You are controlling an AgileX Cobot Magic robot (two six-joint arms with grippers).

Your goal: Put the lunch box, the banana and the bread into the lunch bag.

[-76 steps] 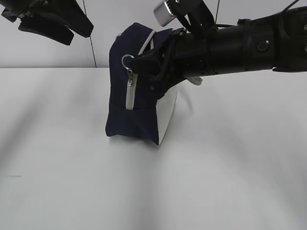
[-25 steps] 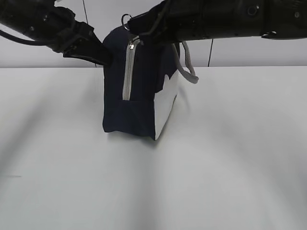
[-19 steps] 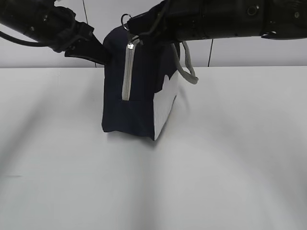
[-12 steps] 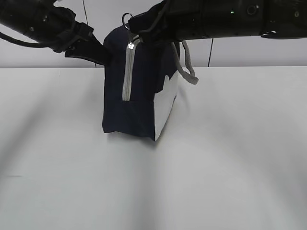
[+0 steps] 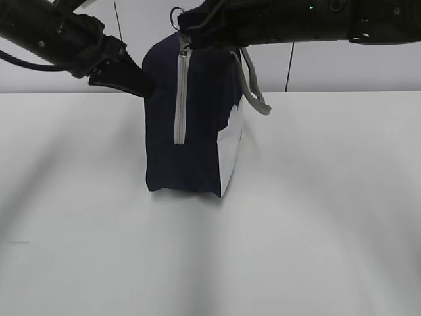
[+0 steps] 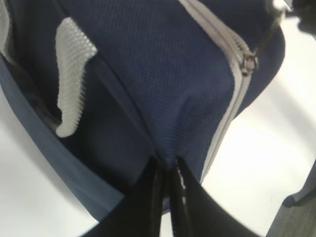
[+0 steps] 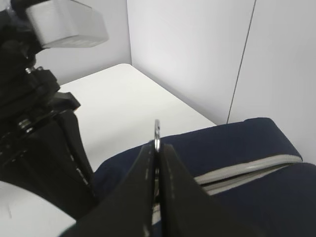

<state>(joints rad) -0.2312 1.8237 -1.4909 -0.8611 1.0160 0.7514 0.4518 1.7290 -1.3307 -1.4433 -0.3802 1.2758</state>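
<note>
Exterior view: boxy navy-blue fabric lunch bag [image 5: 187,125] with grey zipper trim and a white side panel stands upright on the white table [image 5: 316,230], its grey zipper [image 5: 180,99] running vertically down the near end; a grey webbing handle [image 5: 253,89] hangs off its right side; the left gripper [image 5: 146,87] meets the bag's upper left edge, and the right gripper [image 5: 184,21] sits at the bag's top corner beside a metal pull ring [image 5: 176,11]; left wrist view: left gripper [image 6: 167,170] jaws closed tight, pinching a fold of the navy fabric just beside the zipper; right wrist view: right gripper [image 7: 157,148] jaws closed on the thin metal ring, above the zipper line; lunch box, banana and bread cannot be seen in any view.
</note>
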